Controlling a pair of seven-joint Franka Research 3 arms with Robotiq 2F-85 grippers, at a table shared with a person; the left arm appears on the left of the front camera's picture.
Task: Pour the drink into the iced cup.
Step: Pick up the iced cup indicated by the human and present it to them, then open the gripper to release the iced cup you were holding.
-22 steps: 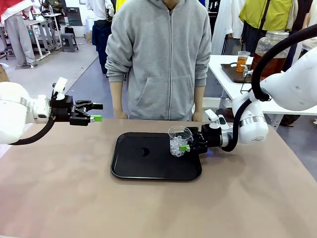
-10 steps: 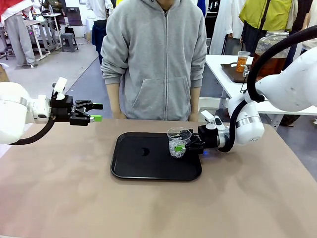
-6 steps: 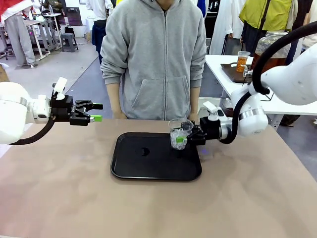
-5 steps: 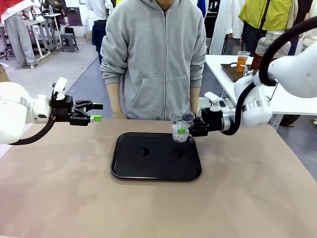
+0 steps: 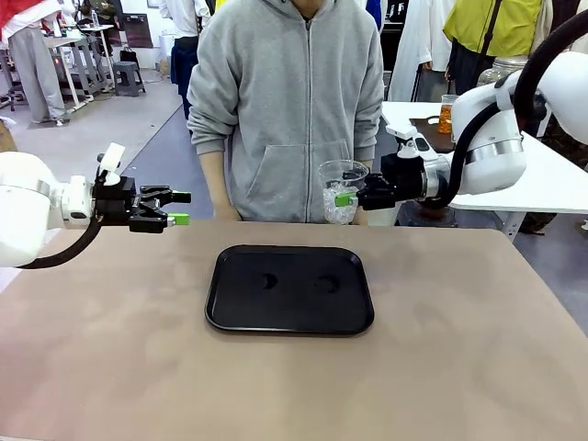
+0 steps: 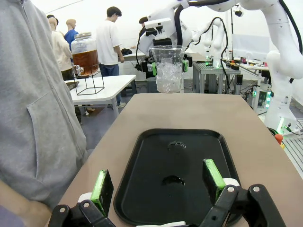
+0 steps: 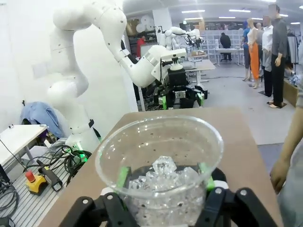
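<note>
The white left arm (image 5: 28, 216) lies level near the table's (image 5: 459, 367) far left corner, and its black left gripper with green pads (image 5: 180, 208) points toward the middle, fingers spread wide with nothing between them. The white right arm (image 5: 496, 147) reaches in level above the far edge, where its black right gripper (image 5: 342, 197) grips an upright clear plastic cup of ice (image 5: 342, 179) from the side

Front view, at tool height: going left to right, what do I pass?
First the left tool, open and empty → iced cup, held up clear of the table → right tool, shut on the cup, reaching in from the right. The black tray, lower down, spans under the cup, so it is left out.
</note>
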